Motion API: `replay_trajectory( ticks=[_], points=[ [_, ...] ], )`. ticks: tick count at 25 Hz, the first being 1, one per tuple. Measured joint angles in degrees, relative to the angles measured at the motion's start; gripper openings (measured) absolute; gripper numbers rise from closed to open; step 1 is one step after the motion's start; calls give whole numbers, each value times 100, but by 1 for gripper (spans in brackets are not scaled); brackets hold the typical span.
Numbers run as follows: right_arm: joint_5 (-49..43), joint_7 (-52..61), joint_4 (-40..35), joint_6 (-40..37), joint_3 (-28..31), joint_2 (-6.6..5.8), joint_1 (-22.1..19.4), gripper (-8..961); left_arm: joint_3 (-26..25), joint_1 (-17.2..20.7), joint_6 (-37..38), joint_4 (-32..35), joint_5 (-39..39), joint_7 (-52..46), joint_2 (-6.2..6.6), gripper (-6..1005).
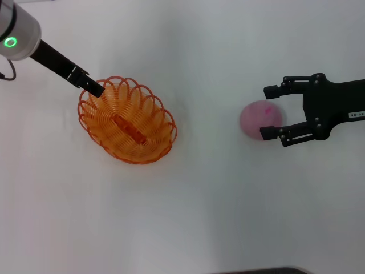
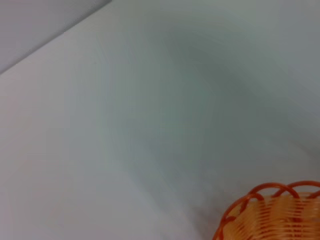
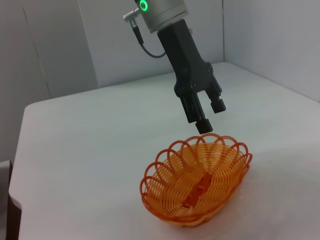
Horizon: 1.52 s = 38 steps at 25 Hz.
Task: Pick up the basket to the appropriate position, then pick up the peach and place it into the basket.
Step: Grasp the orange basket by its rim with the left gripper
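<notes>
The orange wire basket (image 1: 126, 121) sits on the white table at centre-left. It also shows in the right wrist view (image 3: 197, 182) and at the edge of the left wrist view (image 2: 272, 212). My left gripper (image 1: 97, 88) is at the basket's far-left rim. In the right wrist view the left gripper (image 3: 210, 116) is open, empty and just above the rim, clear of it. The pale pink peach (image 1: 258, 117) lies at the right. My right gripper (image 1: 267, 112) is open, with its fingers at the peach. The upper finger in the head view does not touch it, but I cannot tell whether the lower one does.
The white table (image 1: 199, 217) stretches bare between the basket and the peach. Grey walls stand behind the table's far edge (image 3: 120, 82). A dark edge shows at the front of the head view (image 1: 256, 270).
</notes>
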Motion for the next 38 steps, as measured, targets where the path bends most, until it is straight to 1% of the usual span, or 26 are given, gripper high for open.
replay_trajectory(
  ticks=[5,10,14,16,20,29,38],
  points=[
    [0,0,0,0,13,0,-16,912,161,30,-121,-13,15,-87,12,886],
    [-14,0,1,6,12,3,-18,912,190,60,-322,-147,21,-74,3,886],
    [-1,0,25,55,17,5,-34,912,226,78,-617,-484,25,-39,2,886],
    [2,1,60,87,17,4,-33,911,314,77,-868,-740,27,-39,8,886],
    [-12,0,88,121,16,0,-8,911,487,80,-1161,-1024,31,-39,15,886],
    [3,-5,88,190,13,-1,-1,911,546,124,-1282,-1044,34,-40,-14,887],
    [7,-20,136,337,1,17,-24,911,641,129,-1264,-1034,33,-26,-22,757]
  ],
)
